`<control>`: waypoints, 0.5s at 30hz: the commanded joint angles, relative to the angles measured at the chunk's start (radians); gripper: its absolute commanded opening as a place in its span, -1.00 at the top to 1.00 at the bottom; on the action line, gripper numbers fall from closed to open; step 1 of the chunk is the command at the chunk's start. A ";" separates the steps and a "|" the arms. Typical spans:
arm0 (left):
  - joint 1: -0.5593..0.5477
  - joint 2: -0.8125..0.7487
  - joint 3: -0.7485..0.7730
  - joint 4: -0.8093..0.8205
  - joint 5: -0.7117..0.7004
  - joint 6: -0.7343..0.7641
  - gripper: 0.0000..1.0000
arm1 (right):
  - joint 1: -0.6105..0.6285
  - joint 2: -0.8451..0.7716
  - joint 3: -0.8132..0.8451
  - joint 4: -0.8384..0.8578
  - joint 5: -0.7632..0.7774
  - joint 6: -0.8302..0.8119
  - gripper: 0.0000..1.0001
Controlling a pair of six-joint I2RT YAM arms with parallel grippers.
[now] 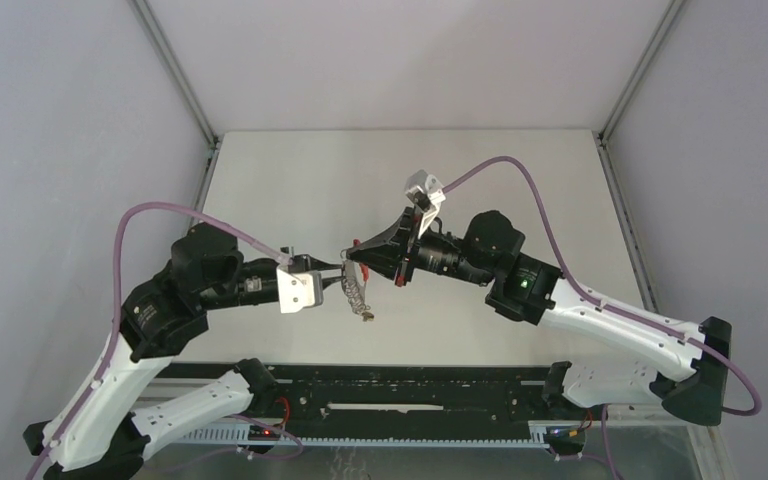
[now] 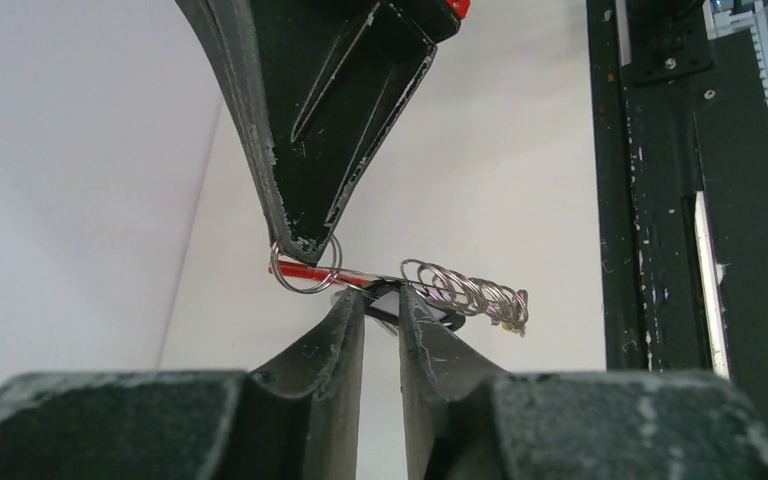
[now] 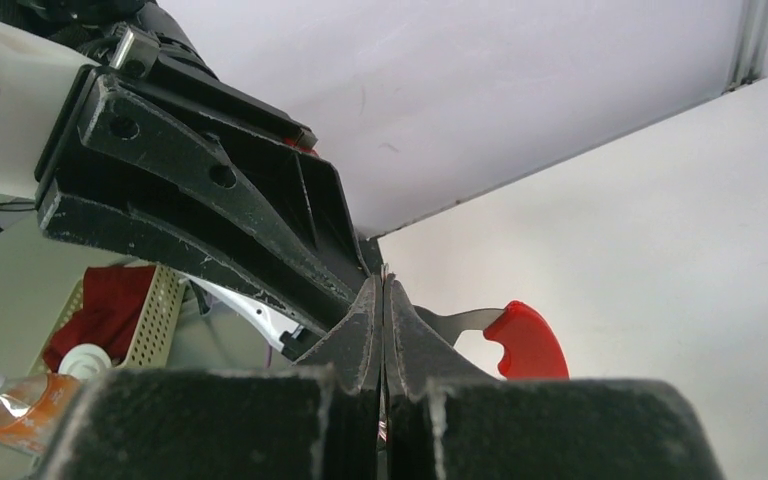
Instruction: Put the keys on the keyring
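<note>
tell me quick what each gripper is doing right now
left gripper: jaws slightly apart at a black tag, grip cannot be told
right gripper: shut on the keyring

No text, brand, number or sign can be read in any of the three views. The one likely carrier is the bottle [image 3: 17, 408] at the lower left of the right wrist view, and what is on it is too blurred and too small to make out.
</note>
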 commanded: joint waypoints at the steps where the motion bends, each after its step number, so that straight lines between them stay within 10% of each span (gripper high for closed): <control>1: -0.013 -0.005 -0.028 -0.016 0.043 0.032 0.51 | 0.019 -0.053 -0.012 0.194 0.094 0.038 1.00; 15: -0.012 -0.046 0.062 0.030 -0.090 -0.149 -0.24 | 0.000 -0.142 -0.148 0.301 -0.042 -0.067 1.00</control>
